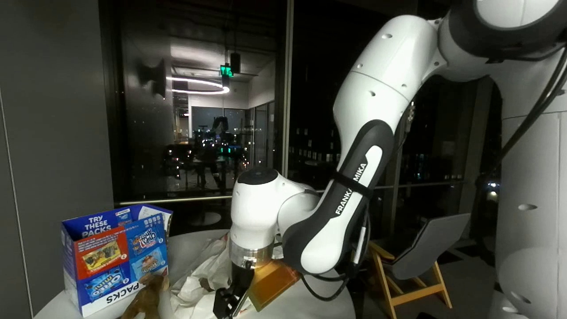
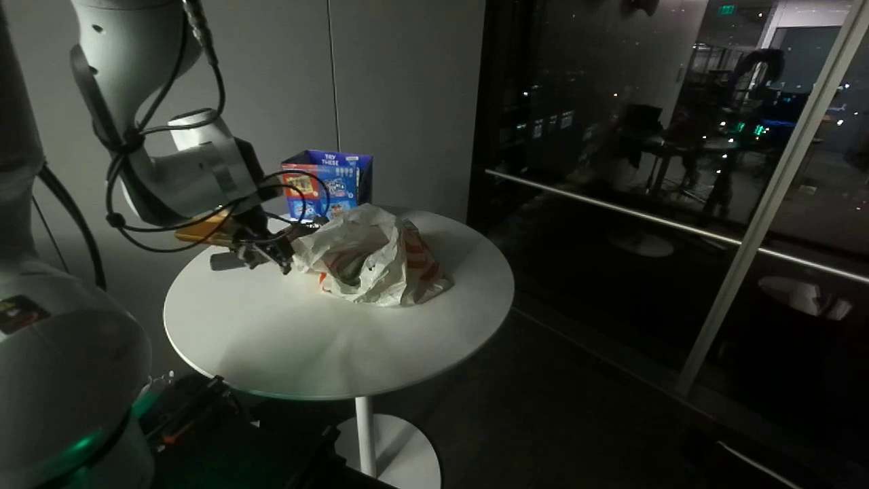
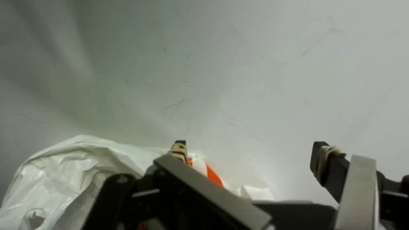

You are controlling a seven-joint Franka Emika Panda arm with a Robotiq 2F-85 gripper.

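Ring lamp [image 1: 201, 92]: overexposed, seen toward ten o'clock.
Window [image 1: 319, 110]: rendered nearly black.
Tabletop [image 2: 407, 339]: dimly lit; soft shadow cast toward seven o'clock.
Fingers [image 3: 212, 190]: slightly blurred between four and seven o'clock.

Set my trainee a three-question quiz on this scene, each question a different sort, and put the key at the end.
1. Multiple choice: in the wrist view, the gripper is
(a) shut
(b) open
(c) out of sight

2. True or false: the plastic bag on the round white table bears orange markings.

3. Fill in the missing word: in an exterior view, the upper lettering on the snack box reads "TRY THESE ____".

Key:
1. (b), its jaws stand wide apart.
2. True, orange shows against the white plastic.
3. PACKS.
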